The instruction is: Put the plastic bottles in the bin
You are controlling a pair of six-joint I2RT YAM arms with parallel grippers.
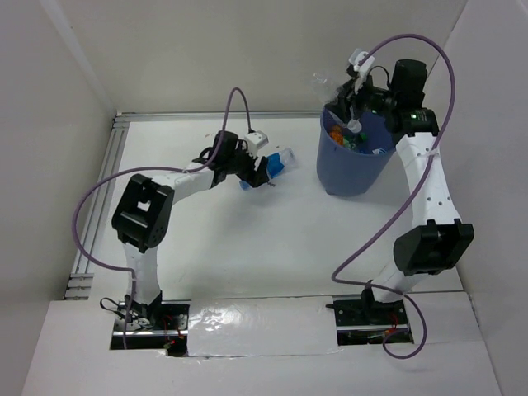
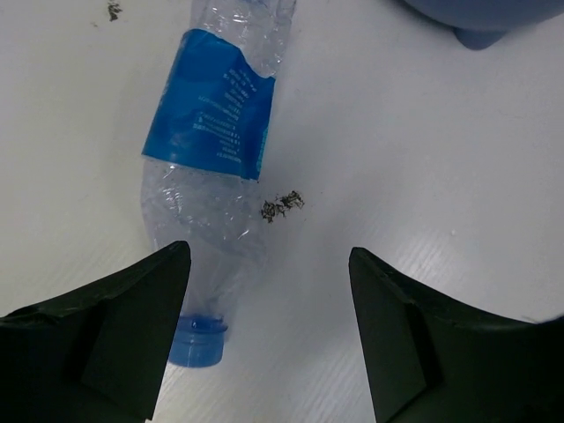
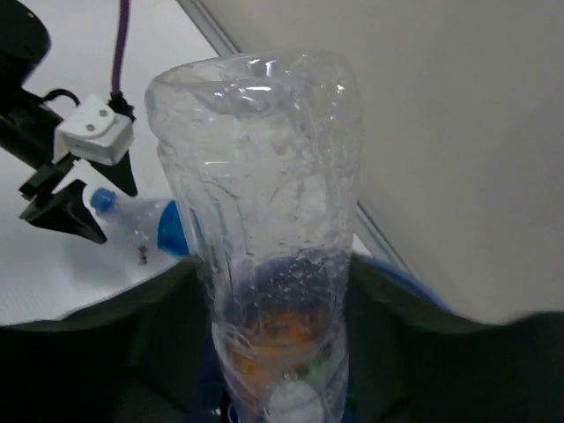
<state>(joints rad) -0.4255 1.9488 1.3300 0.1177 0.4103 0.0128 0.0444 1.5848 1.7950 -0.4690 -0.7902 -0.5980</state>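
Observation:
The blue bin [image 1: 355,165] stands at the back right with orange and green bottles [image 1: 340,134] inside. My right gripper [image 1: 356,111] is letting go of a clear bottle [image 3: 264,220], neck down over the bin's rim; it also shows in the top view [image 1: 330,87]. A clear bottle with a blue label [image 2: 216,150] and blue cap lies on the table, and shows in the top view [image 1: 280,162]. My left gripper [image 2: 264,352] is open just above its cap end, the cap beside the left finger; it shows in the top view [image 1: 257,177].
White walls close in the table on the left, back and right. A metal rail [image 1: 99,214] runs along the left edge. A small dark speck of debris [image 2: 282,205] lies beside the bottle on the table. The bin's edge [image 2: 485,18] shows in the left wrist view.

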